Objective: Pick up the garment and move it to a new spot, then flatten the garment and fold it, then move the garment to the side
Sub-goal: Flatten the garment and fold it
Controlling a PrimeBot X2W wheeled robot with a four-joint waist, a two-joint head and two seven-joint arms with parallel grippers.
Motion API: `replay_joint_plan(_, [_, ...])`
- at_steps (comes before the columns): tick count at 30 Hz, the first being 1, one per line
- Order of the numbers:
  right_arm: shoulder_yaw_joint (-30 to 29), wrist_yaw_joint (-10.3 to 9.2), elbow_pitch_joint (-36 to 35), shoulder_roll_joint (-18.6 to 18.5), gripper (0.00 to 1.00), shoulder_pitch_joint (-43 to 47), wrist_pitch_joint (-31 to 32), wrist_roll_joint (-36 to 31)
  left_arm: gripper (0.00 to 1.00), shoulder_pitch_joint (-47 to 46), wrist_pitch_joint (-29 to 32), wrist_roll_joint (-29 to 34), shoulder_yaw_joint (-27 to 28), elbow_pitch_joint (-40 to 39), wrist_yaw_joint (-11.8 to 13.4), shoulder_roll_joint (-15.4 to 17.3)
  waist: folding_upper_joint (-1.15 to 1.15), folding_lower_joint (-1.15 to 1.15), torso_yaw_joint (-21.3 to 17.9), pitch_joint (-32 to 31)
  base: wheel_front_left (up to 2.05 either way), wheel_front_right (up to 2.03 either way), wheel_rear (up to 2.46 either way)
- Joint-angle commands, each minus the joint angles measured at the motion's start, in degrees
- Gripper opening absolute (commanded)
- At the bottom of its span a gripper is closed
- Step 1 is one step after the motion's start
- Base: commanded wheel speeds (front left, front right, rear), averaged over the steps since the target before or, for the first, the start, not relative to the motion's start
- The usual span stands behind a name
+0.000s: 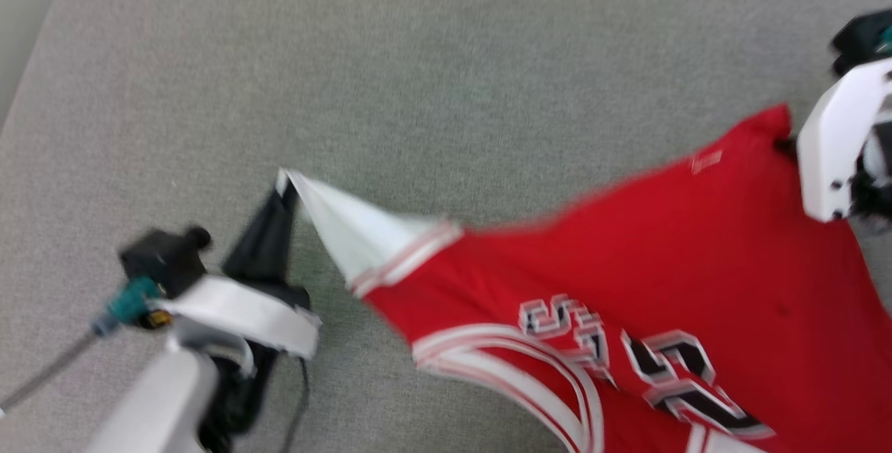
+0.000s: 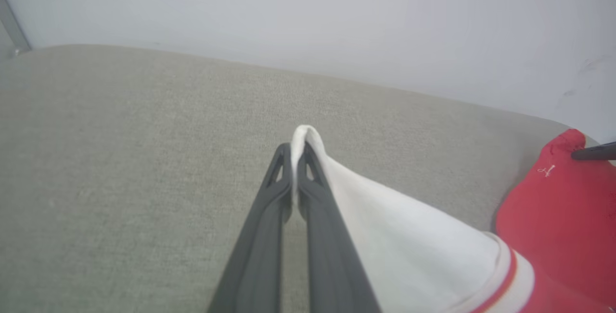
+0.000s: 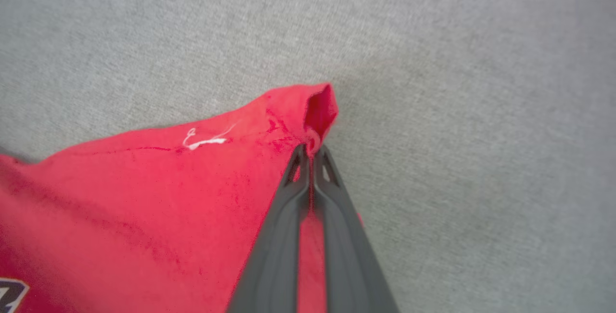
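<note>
The garment (image 1: 627, 265) is soft red knit with a faintly fuzzy nap. It is pulled into a long taut wedge over a grey-green cushion (image 1: 418, 56) of coarse woven upholstery. Its white sleeve (image 2: 409, 241) is drawn out into a smooth pointed cone, edged by a band of red-and-white stripe trim (image 1: 408, 258). Blocky black-and-white lettering (image 1: 669, 369) runs across the chest toward the near right, and a small white stitched logo (image 3: 202, 139) sits by the hem.

The left gripper (image 2: 294, 154), its slim dark latticed fingers pressed together, pinches the sleeve's tip, and the shirt runs from it to the right. The right gripper (image 3: 312, 151) is clamped on the red hem corner (image 3: 320, 106), which curls over its tips at the far right. From there the cloth spreads left and nearer.
</note>
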Motion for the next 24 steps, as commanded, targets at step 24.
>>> replay_joint_plan(24, [-4.7, -0.05, 4.0, 0.8, 0.0, -25.8, -22.0, -6.4, 0.0, -52.9, 14.3, 2.1, 4.4, 22.3, -5.8, 6.4, 0.0, 0.0, -9.0, -3.6, 0.0, 0.0, 0.0])
